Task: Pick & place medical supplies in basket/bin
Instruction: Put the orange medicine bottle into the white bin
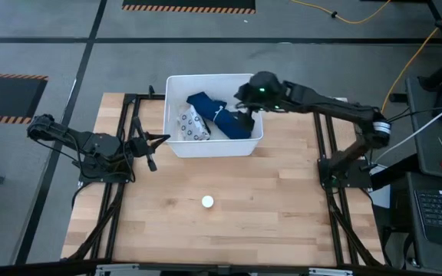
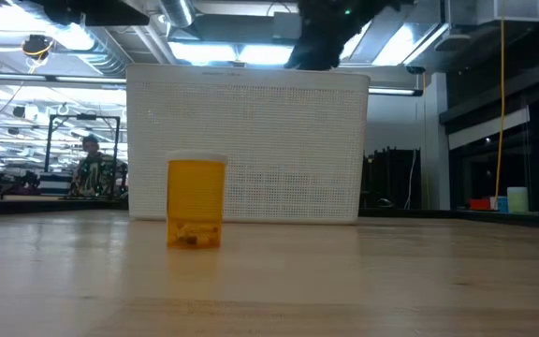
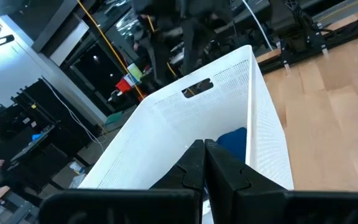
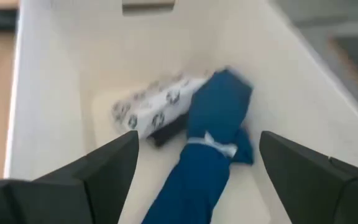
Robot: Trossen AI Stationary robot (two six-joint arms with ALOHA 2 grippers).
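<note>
The white bin (image 1: pixel 173 146) stands at the table's far middle. In it lie the dark-blue cloth bundle (image 1: pixel 219 115) tied with a white band (image 4: pixel 210 144) and, against the bundle's left side, the grey-white patterned packet (image 1: pixel 192 125). My right gripper (image 1: pixel 244 116) hovers open above the bin's right end, its fingers on either side of the bundle (image 4: pixel 219 112) without touching it. The small white round object (image 1: pixel 207 202) stands on the table nearer than the bin; the low view shows it as the white cap of an amber vial (image 2: pixel 196 201). My left gripper (image 1: pixel 151 157) waits shut left of the bin.
Bare wood lies around the vial on the table's near half. Black frame rails (image 1: pixel 117 207) run along the table's left and right sides. The bin's perforated wall (image 2: pixel 248 145) rises behind the vial in the low view. A person (image 2: pixel 89 164) shows far off in the room.
</note>
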